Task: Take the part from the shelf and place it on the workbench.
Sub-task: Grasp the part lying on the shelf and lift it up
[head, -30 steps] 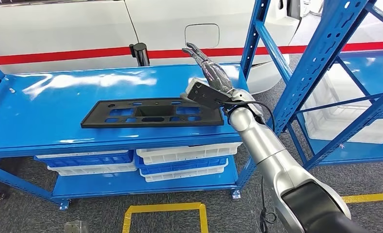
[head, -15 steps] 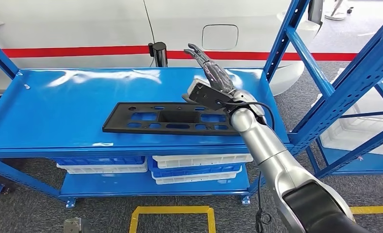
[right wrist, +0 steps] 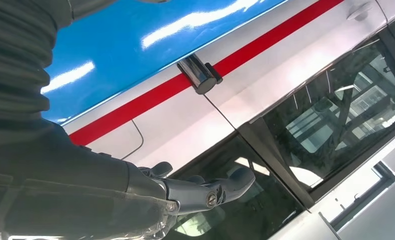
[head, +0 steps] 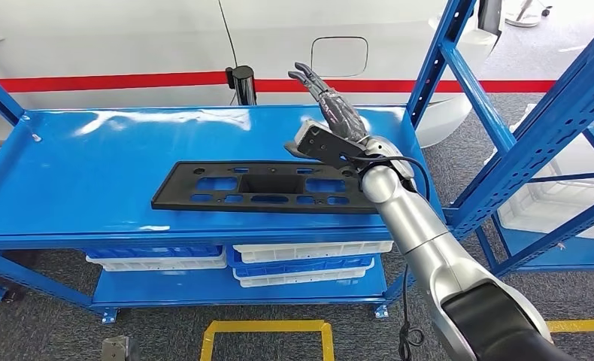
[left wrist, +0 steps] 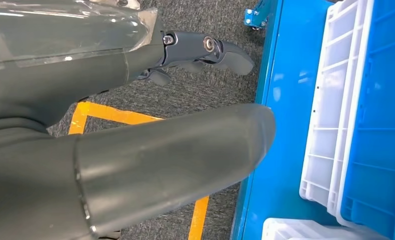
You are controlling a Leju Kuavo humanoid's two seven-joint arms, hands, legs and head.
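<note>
Your black part [head: 268, 187] lies flat on the glossy blue table [head: 91, 173], toward its front right corner. Right hand [head: 331, 113] hovers above, fingers spread, holding nothing. White car [head: 128, 37] behind, grey carpet [head: 53, 331] below.

Our right arm [head: 422, 233] is silver, going black near the shoulder; a black cable [head: 405, 331] hangs beside it; our right hand [head: 331, 124] has dark fingers; our left hand [left wrist: 135, 125] is grey, with a visible screw.
</note>
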